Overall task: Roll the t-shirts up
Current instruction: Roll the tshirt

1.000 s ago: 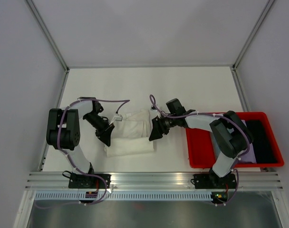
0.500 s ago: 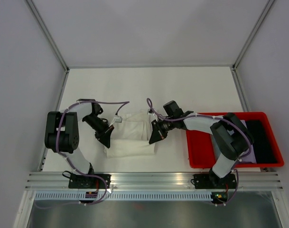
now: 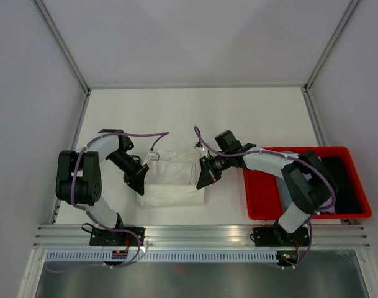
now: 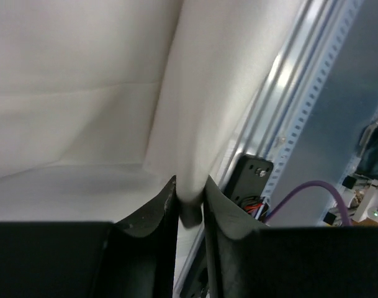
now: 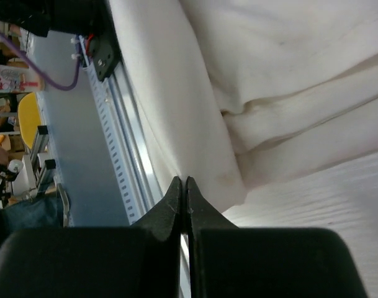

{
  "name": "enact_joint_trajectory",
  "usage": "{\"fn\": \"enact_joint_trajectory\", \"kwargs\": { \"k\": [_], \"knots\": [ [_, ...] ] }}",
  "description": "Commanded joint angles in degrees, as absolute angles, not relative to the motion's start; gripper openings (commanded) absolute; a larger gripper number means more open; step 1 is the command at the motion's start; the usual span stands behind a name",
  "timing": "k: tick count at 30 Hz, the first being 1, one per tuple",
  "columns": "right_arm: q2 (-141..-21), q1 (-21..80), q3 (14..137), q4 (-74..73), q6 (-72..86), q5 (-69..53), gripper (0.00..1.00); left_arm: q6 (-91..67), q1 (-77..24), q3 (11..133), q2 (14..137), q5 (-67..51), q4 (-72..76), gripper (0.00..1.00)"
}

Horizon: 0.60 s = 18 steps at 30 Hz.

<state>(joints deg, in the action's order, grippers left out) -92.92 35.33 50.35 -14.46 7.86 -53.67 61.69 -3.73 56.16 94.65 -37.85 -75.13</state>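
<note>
White table (image 3: 238, 118) holds a cream t-shirt (image 3: 173, 186) pinched in the left jaws.

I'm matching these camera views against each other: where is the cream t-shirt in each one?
Top external: cream t-shirt, just left of centre.
Left wrist: fills the upper left, pinched at bottom centre.
Right wrist: upper right.
Shared landmark: the perforated metal rail along the near edge.
</note>
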Motion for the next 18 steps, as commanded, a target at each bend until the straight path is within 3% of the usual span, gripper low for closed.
{"fn": "enact_joint_trajectory", "kwargs": {
  "k": [1,2,6,13,18],
  "knots": [
    [-98.4,34.4,55.4,-10.5,10.4,-49.1,0.0,55.9,-1.5,60.7,97.7,-32.6,-68.8,0.27],
    [-100.7,34.3,57.5,-10.7,10.3,-49.0,0.0,55.4,-1.6,61.1,97.5,-31.5,-68.0,0.38],
    [-103.6,34.0,60.0,-12.5,8.1,-46.9,0.06,56.7,-1.5,61.1,94.8,-31.4,-67.1,0.52],
    [-107.0,33.5,62.1,-10.8,9.7,-45.1,0.06,54.8,-1.1,67.7,91.6,-27.8,-67.4,0.54],
    [-107.0,33.5,62.0,-10.4,9.8,-43.6,0.06,51.3,-9.2,67.6,76.9,-26.0,-62.9,0.62]
  ]
}}
